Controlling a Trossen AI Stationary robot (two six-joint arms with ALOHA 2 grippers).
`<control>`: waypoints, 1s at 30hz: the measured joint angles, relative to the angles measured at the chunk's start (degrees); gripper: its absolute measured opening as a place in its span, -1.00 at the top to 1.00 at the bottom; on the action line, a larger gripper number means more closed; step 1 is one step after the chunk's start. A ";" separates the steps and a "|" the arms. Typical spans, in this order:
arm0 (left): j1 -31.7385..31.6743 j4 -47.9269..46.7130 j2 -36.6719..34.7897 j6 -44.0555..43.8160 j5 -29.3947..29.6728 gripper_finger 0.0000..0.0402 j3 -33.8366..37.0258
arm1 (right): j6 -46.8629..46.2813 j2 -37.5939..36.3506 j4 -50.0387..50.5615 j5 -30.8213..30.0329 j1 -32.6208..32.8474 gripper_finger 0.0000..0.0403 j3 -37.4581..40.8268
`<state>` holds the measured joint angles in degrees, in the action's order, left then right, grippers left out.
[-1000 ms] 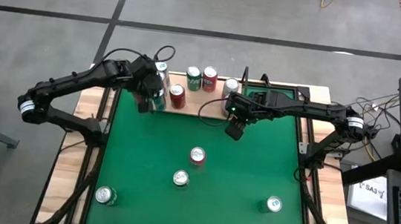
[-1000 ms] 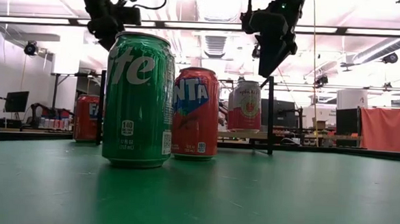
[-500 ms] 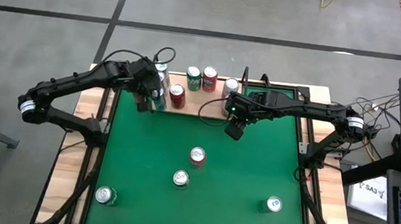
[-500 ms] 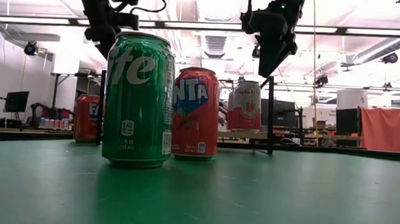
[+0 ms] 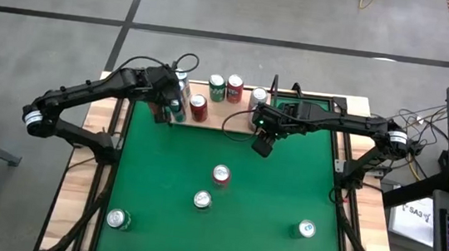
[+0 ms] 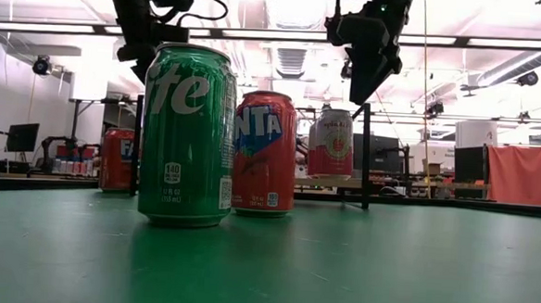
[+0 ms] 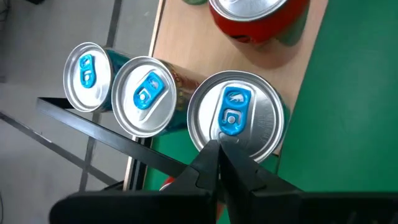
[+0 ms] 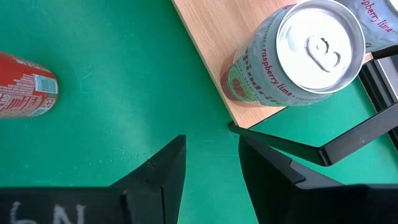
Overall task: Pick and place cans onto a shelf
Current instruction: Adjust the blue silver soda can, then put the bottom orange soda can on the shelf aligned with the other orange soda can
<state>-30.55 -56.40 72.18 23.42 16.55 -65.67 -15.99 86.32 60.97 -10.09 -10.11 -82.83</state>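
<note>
Several cans stand on the shelf point(image 5: 240, 115) along the table's far edge, among them a red can point(image 5: 198, 106) and a raspberry-lime can point(image 8: 292, 56). My left gripper point(image 7: 219, 149) is shut and hangs over three blue-tabbed cans at the shelf's left end, its tips above the nearest one point(image 7: 236, 118). It seems to stand clear of them. My right gripper point(image 8: 211, 146) is open over the green table just in front of the shelf's right end, with nothing between its fingers. More cans stand on the table, such as a green can point(image 6: 188, 133) and a red one point(image 6: 264, 151).
Black wire uprights point(image 6: 366, 156) stand at the shelf's ends, and one bar point(image 7: 112, 140) passes close under my left gripper. Two more cans point(image 5: 118, 219) point(image 5: 306, 229) stand near the table's front corners. Green table surface point(image 5: 284, 190) lies free between them.
My left gripper has turned a little at the wrist above the cans at the shelf's left end, staying shut and in place.
</note>
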 joint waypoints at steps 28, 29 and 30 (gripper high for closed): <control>7.18 4.58 -9.93 -12.72 -0.90 1.00 -0.13 | -1.42 -1.96 -1.88 -0.55 1.33 0.31 -0.24; 8.84 6.61 -11.50 -13.88 -1.20 1.00 0.61 | -1.39 -2.18 -2.88 -0.50 1.72 0.31 -0.24; 10.71 8.90 -13.07 -14.86 -1.51 1.00 1.44 | -1.38 -2.27 -3.97 -0.50 2.26 0.31 -0.26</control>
<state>-19.84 -47.49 59.11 8.56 15.05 -64.23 -17.37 84.05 57.00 -10.59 -7.85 -83.09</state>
